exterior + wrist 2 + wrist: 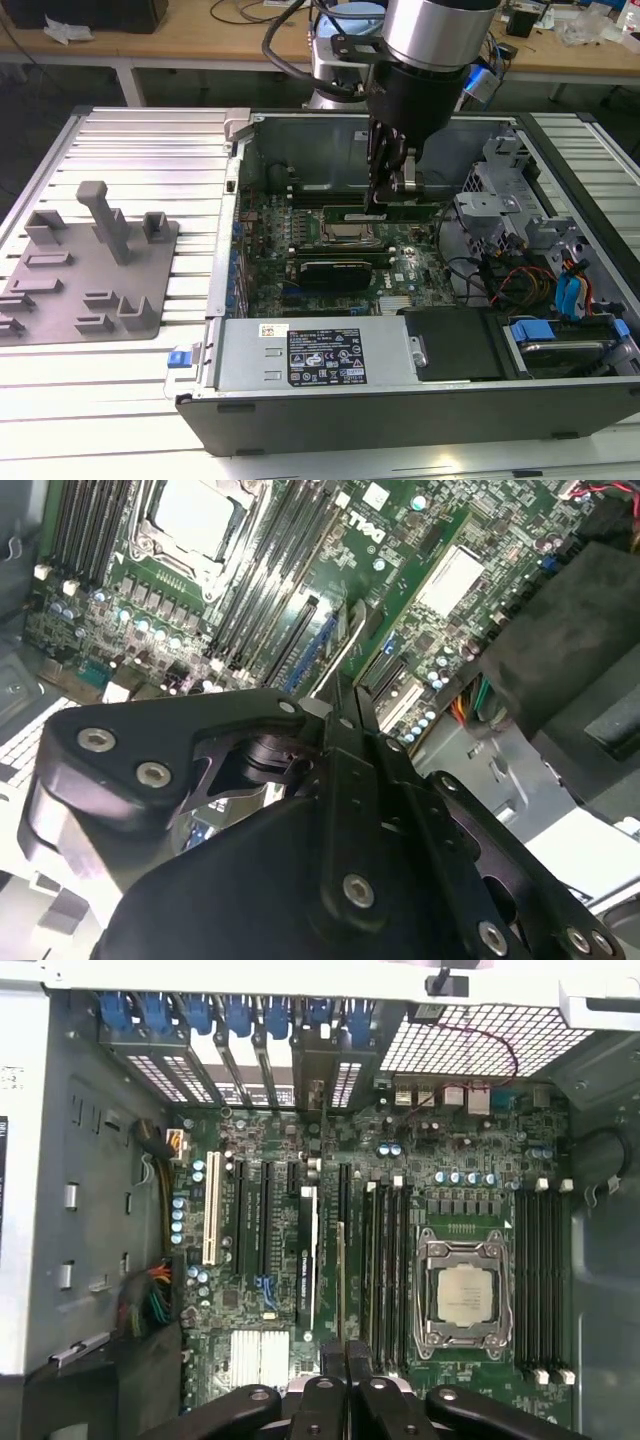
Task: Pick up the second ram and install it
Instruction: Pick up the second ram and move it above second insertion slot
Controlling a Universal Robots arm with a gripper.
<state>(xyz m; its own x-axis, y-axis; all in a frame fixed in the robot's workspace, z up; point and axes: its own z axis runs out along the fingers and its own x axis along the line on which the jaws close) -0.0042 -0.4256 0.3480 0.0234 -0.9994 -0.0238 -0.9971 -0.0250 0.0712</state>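
Inside the open PC case (pixel 400 425), over the DIMM slots (pixel 385 1260) beside the CPU socket (pixel 350 236), the claw (pixel 396 192) was clamped on the second ram (pixel 420 210), held edge-down & parallel w/ the slots, apparently for seating.

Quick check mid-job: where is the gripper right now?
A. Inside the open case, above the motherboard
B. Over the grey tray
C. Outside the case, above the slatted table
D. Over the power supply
A: the exterior view shows the gripper inside the computer case above the motherboard, away from the grey tray. The first wrist view shows it gripping the second ram.
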